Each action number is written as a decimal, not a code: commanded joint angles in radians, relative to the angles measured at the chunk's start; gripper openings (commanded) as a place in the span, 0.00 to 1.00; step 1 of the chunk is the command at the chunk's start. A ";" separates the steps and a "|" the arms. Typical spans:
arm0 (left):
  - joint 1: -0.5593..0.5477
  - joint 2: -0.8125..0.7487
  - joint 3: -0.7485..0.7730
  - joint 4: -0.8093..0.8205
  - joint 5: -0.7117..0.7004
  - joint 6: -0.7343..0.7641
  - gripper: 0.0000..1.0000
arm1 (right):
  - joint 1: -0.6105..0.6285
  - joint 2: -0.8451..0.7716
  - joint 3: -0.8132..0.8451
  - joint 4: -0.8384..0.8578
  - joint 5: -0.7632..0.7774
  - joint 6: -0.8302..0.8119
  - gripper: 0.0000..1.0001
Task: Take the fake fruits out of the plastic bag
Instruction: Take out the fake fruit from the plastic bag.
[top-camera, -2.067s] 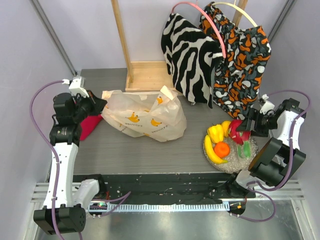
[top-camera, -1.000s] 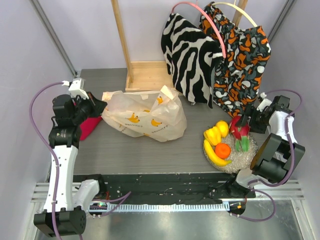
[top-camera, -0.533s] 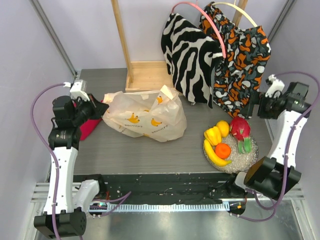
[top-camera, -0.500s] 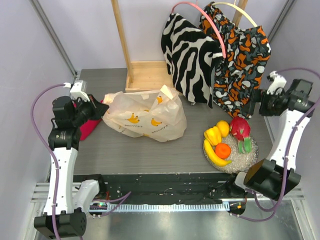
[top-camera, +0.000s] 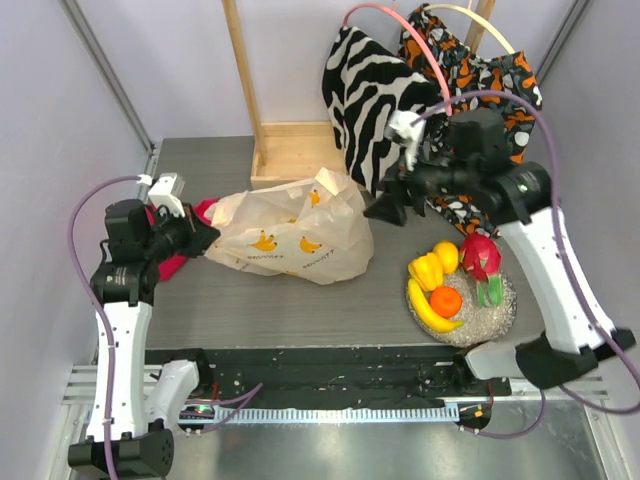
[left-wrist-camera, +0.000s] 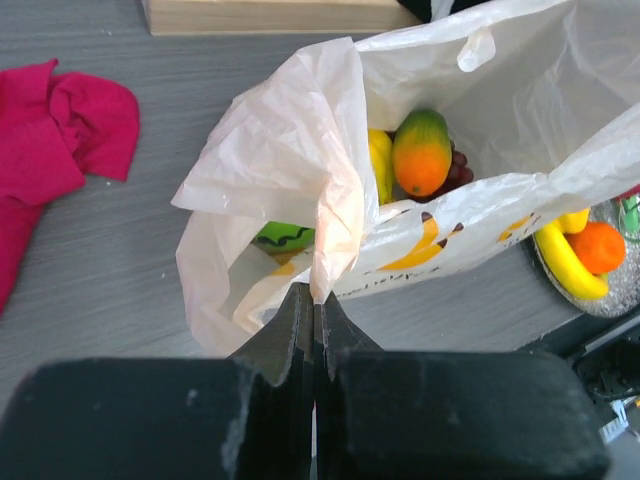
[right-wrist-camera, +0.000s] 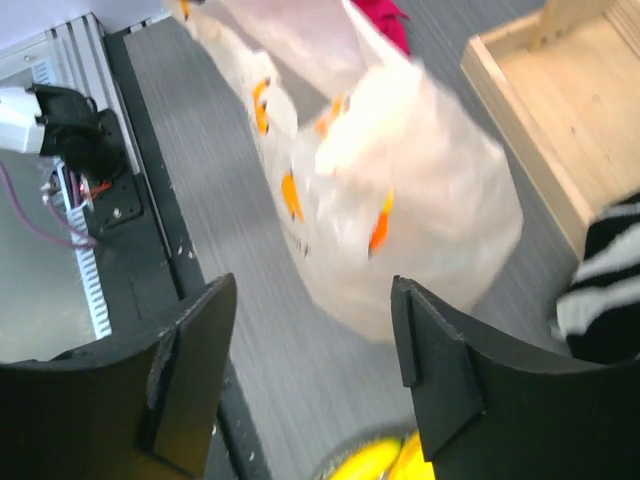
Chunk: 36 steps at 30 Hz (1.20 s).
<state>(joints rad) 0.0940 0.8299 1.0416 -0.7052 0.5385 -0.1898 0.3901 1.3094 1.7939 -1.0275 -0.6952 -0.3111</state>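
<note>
The left hand (top-camera: 197, 238) is clenched on the bag (top-camera: 290, 240), its fingers pinching a fold of the thin rim at the bag's left end; in the left wrist view the hand (left-wrist-camera: 313, 300) holds that fold up so the mouth gapes. The bag lies on its side on the left half of the surface (top-camera: 260, 300), between the wooden frame (top-camera: 290, 150) at the far edge and the near edge. A red cloth (top-camera: 172, 262) lies just beside its left end.

Inside the bag (left-wrist-camera: 290, 150) sit an orange-green fruit (left-wrist-camera: 421, 150), a yellow fruit (left-wrist-camera: 380, 165) touching it, dark grapes (left-wrist-camera: 458, 172) behind, and a green fruit (left-wrist-camera: 280, 237) lower down under the plastic.

The right hand (top-camera: 385, 208) hangs released over the bag's right end, apart from it. In the right wrist view its fingers (right-wrist-camera: 190, 370) stand wide with nothing between them, the bag (right-wrist-camera: 400, 180) below.

Near the right near corner a glittery plate (top-camera: 505, 300) carries a banana (top-camera: 425, 310), an orange (top-camera: 445, 300), a yellow fruit (top-camera: 430, 268) and a red fruit (top-camera: 480, 256).
</note>
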 joint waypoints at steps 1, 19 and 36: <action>0.004 0.008 0.081 -0.126 0.037 0.069 0.00 | 0.143 0.155 0.142 0.203 0.125 0.046 0.66; 0.024 -0.015 0.042 -0.043 0.089 -0.106 0.00 | 0.521 0.263 -0.487 0.607 0.413 -0.128 0.42; 0.024 -0.077 -0.031 -0.111 0.031 -0.215 0.00 | 0.498 0.430 -0.303 0.687 0.680 -0.114 0.62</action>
<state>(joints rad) 0.1127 0.7685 1.0176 -0.8307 0.5770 -0.3771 0.9272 1.6375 1.3521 -0.4129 -0.1284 -0.4091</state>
